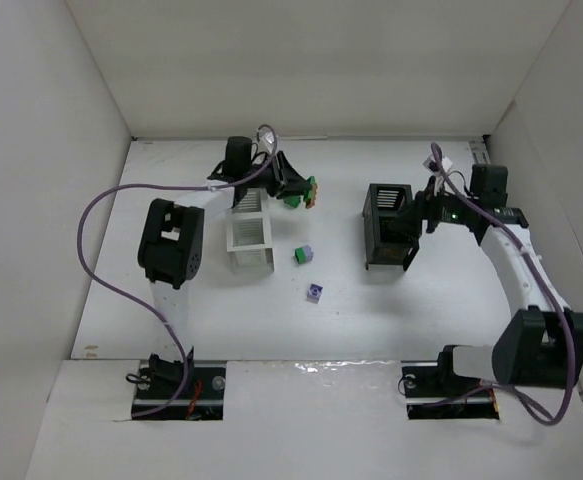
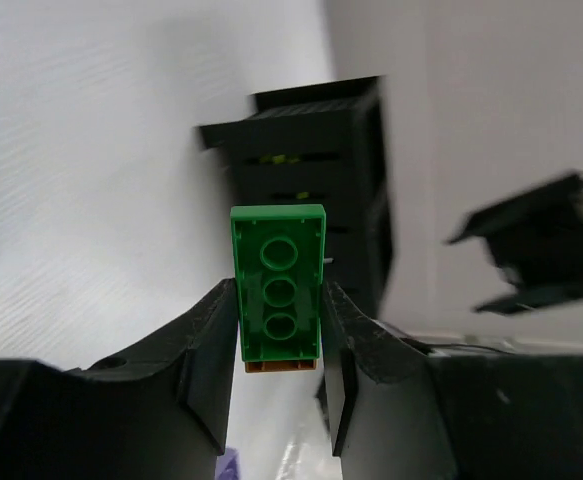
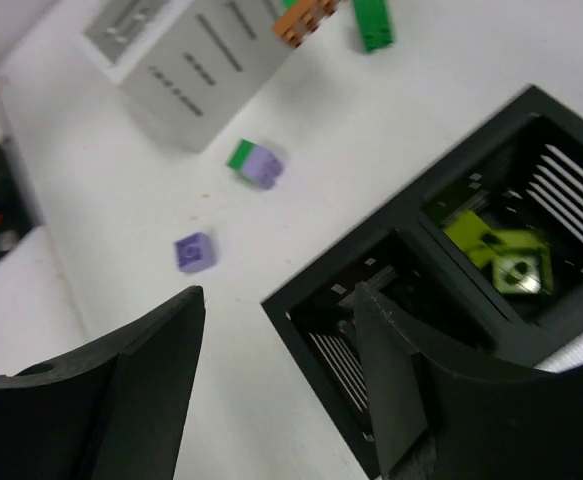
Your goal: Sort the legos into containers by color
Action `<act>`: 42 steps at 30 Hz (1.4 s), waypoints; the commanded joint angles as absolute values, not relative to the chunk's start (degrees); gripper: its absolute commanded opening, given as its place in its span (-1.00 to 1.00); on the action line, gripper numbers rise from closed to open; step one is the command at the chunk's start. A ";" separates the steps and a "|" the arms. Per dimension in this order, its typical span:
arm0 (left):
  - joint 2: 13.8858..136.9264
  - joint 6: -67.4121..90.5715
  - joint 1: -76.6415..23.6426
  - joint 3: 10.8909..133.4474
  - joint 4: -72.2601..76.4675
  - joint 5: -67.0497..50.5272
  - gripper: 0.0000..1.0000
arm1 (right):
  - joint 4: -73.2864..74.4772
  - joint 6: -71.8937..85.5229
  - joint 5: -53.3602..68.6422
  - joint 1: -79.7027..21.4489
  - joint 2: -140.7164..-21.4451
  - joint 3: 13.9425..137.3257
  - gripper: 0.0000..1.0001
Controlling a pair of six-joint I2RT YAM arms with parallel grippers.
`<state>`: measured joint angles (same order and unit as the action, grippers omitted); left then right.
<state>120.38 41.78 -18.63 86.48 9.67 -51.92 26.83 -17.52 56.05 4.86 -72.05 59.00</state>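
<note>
Left wrist view: left fingers [image 2: 206,350] clamp the green plastic brick [image 2: 278,285] at frame centre, apparently for transfer. Right fingers [image 3: 151,370] stand apart, empty, near the black slatted plastic box [image 3: 416,190].

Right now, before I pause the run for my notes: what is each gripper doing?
Left gripper: closed on a green brick.
Right gripper: open, holding nothing.
</note>
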 commanded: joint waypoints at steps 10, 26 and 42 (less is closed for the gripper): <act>112.32 70.58 -23.12 84.63 56.70 -69.35 -1.00 | 36.38 -21.62 82.95 4.13 -90.61 75.93 0.37; 111.62 70.75 -27.24 88.33 58.10 -68.82 -1.00 | 54.49 -34.55 91.49 -1.67 -95.98 87.80 0.77; 115.31 60.91 -29.09 91.50 49.57 -67.86 -1.00 | 51.59 -28.13 92.72 -2.72 -101.69 96.15 0.79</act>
